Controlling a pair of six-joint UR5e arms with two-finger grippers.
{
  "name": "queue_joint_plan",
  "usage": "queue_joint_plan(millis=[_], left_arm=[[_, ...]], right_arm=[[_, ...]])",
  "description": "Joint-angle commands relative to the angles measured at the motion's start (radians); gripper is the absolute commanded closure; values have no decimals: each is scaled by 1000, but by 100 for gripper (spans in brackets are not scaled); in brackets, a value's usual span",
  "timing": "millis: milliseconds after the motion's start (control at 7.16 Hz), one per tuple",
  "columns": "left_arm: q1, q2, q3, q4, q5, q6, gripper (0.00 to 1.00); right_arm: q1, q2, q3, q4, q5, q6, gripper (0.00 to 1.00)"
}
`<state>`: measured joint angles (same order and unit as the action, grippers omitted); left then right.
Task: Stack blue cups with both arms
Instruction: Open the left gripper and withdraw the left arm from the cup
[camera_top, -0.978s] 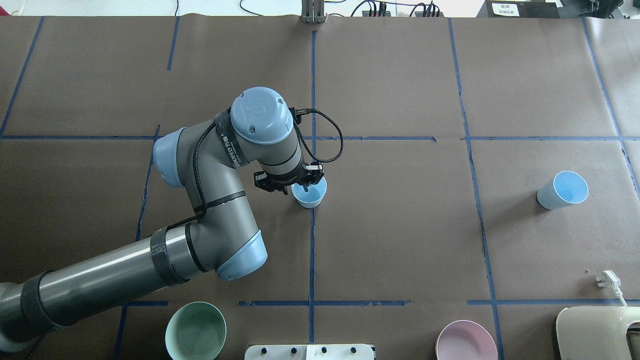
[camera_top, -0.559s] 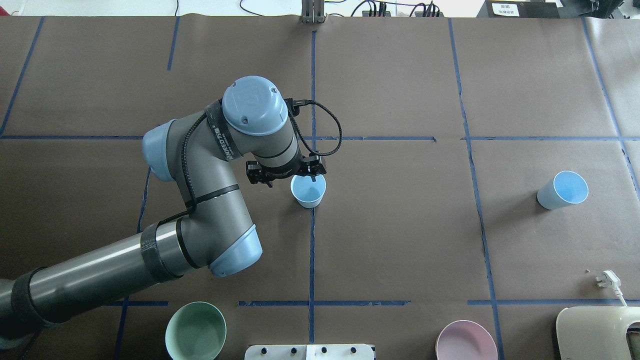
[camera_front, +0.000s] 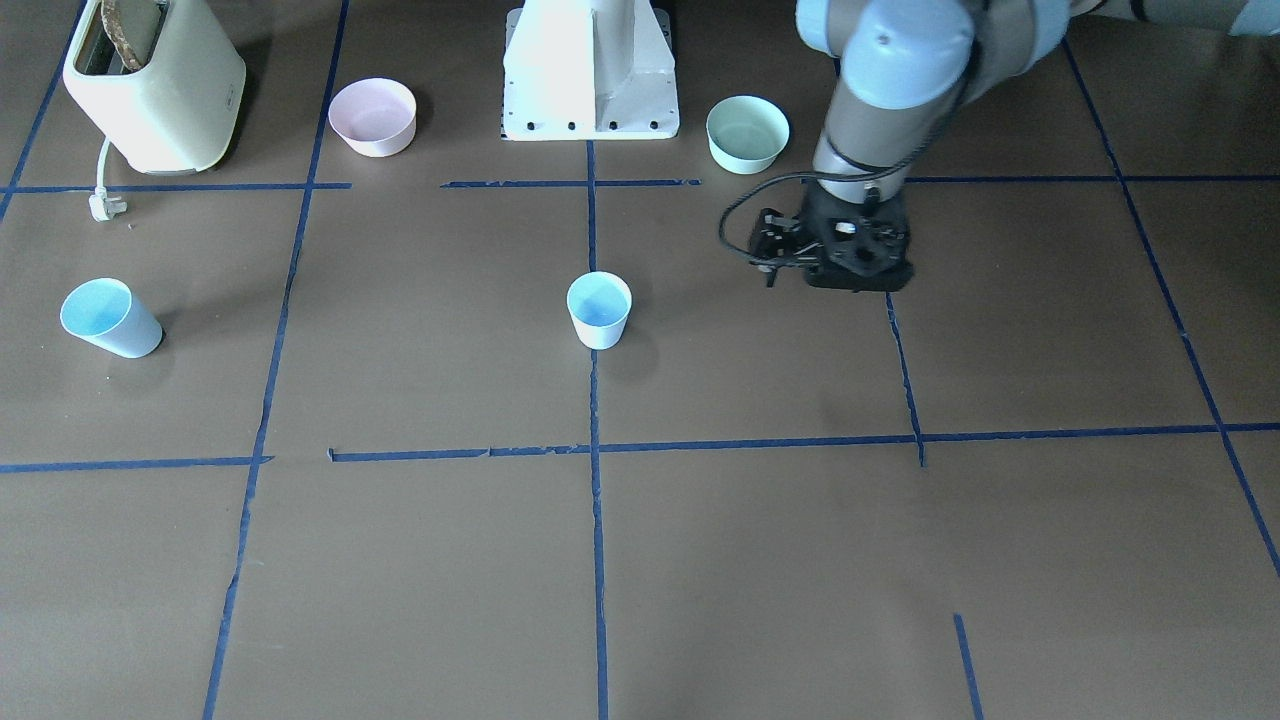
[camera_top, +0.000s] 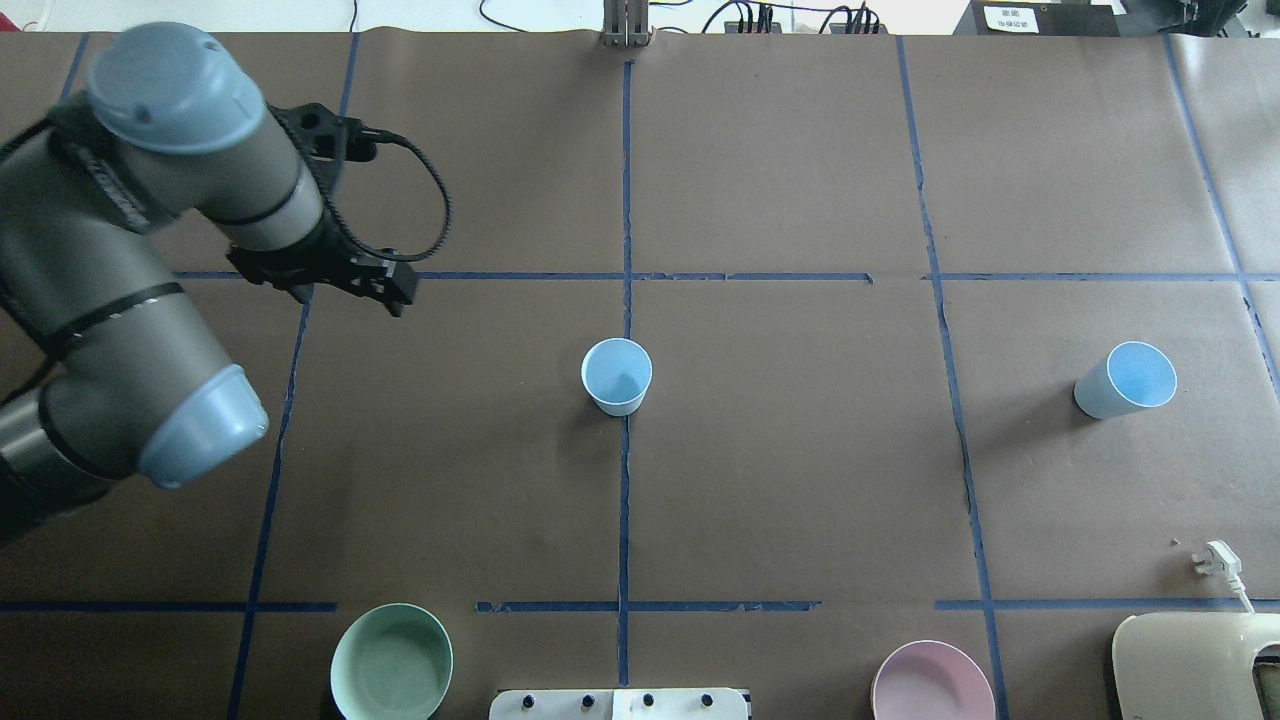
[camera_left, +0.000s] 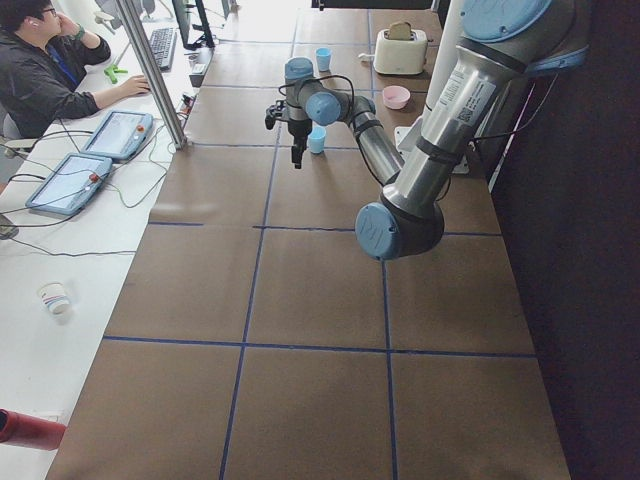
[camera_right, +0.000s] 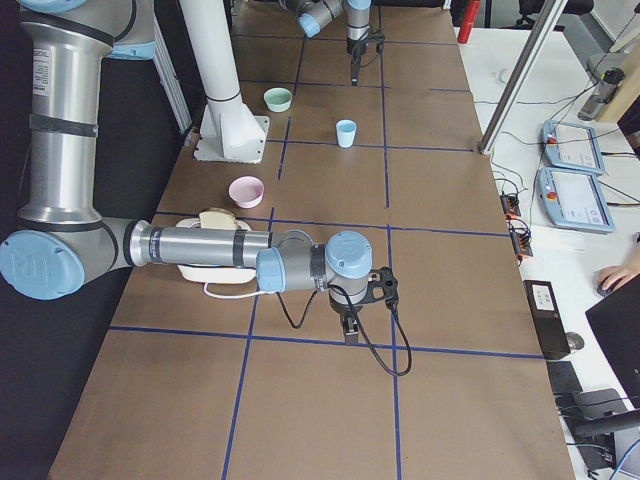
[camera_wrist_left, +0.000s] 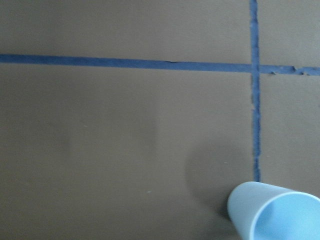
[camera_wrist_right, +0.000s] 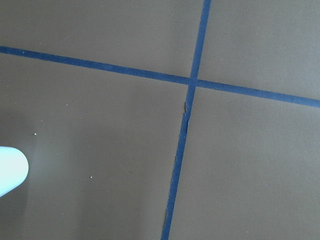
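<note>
One blue cup (camera_top: 616, 375) stands upright and alone at the table's middle, also seen in the front view (camera_front: 599, 309) and at the lower right of the left wrist view (camera_wrist_left: 275, 212). The other blue cup (camera_top: 1125, 380) stands far to the right (camera_front: 108, 318). My left gripper (camera_top: 350, 282) hangs empty and open over bare table, well to the left of the middle cup (camera_front: 845, 262). My right gripper (camera_right: 347, 325) shows clearly only in the exterior right view, low over the table's right end. I cannot tell whether it is open or shut.
A mint-green bowl (camera_top: 391, 660) and a pink bowl (camera_top: 932, 682) sit at the near edge beside the white pedestal (camera_front: 590, 70). A cream toaster (camera_top: 1195, 665) with its plug (camera_top: 1215, 560) is at the near right corner. An operator (camera_left: 40, 80) sits beyond the far edge.
My left gripper has let go of the middle cup's rim, lifted off and swung away to the left and farther out. The cup stays upright where it stood.
</note>
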<state>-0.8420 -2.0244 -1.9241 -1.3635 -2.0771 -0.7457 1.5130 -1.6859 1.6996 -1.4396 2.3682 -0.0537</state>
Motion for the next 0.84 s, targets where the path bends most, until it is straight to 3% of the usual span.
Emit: queue_joint_plan(millis=[0, 279, 559, 699], left_arm=[[-304, 251, -32, 8, -163, 458, 0], [-600, 460, 23, 9, -265, 844, 0], [-757, 635, 42, -3, -265, 937, 0], [-782, 668, 28, -20, -271, 930, 0]], right_arm=[[-13, 34, 11, -2, 8, 3, 0], [-27, 64, 23, -13, 5, 3, 0], [-52, 66, 26, -2, 2, 114, 0], [-91, 63, 63, -1, -1, 205, 0]])
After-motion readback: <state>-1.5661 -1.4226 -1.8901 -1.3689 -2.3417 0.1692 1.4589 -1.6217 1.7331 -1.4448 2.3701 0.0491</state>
